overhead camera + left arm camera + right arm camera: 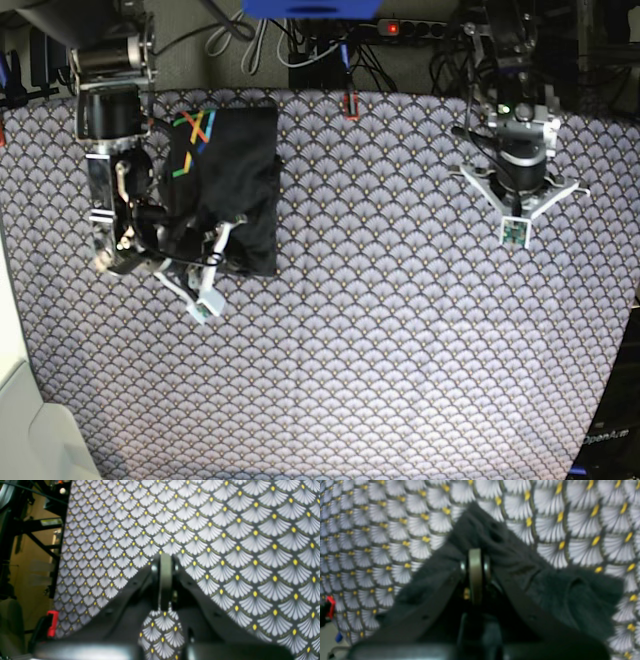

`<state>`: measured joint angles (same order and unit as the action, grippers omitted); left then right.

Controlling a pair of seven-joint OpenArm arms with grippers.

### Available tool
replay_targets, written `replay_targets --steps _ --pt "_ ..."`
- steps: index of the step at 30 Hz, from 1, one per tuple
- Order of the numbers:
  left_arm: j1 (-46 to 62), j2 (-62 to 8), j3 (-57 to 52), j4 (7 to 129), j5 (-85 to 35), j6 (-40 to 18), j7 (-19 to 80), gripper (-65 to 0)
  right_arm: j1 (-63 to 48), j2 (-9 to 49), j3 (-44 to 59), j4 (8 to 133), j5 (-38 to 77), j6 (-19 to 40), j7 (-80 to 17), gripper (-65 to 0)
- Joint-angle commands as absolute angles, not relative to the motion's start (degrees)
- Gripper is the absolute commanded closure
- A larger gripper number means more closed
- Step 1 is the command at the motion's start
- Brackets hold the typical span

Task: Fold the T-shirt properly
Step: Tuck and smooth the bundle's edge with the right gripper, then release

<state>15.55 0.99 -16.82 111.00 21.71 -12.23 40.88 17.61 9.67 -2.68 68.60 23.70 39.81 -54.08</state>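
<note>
Right gripper (475, 555): jaws closed together, in motion at the bunched T-shirt (232, 180); whether cloth is pinched is unclear in the blurred view. Left gripper (165, 560): jaws closed, empty, above the tablecloth (400, 330). Shirt lies folded beneath the right arm.

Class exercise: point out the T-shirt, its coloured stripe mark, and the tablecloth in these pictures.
T-shirt (245, 180): base view, plain dark fabric near its middle.
coloured stripe mark (191, 138): base view, on the crossed orange, green and blue stripes.
tablecloth (400, 330): base view, bare scallop-patterned area clear of both arms.
</note>
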Motion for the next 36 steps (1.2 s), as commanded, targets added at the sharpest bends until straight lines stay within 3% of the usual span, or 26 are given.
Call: replay_targets --steps 1,10,17,28,36 --pt "15.43 0.92 -16.92 112.04 21.93 -12.0 39.96 -0.3 19.82 9.89 -2.68 68.18 24.4 40.0 -52.79 -0.2" --pt "15.52 0.84 -16.92 112.04 22.02 -12.0 39.96 -0.3 22.73 9.1 -14.64 66.07 24.48 40.0 -50.68 0.0" --pt "15.52 0.84 -16.92 112.04 21.76 -12.0 39.96 -0.3 23.6 9.54 -15.16 67.12 24.48 40.0 -52.0 0.0" --pt "14.02 -0.4 -16.84 111.52 21.58 -12.0 39.87 -0.3 8.75 18.24 -14.9 97.54 24.48 40.0 -56.22 0.0" --pt "13.93 -2.95 -16.84 111.52 21.49 -12.09 39.87 -0.3 -0.13 21.05 -6.64 101.14 24.48 40.0 -55.6 0.0"
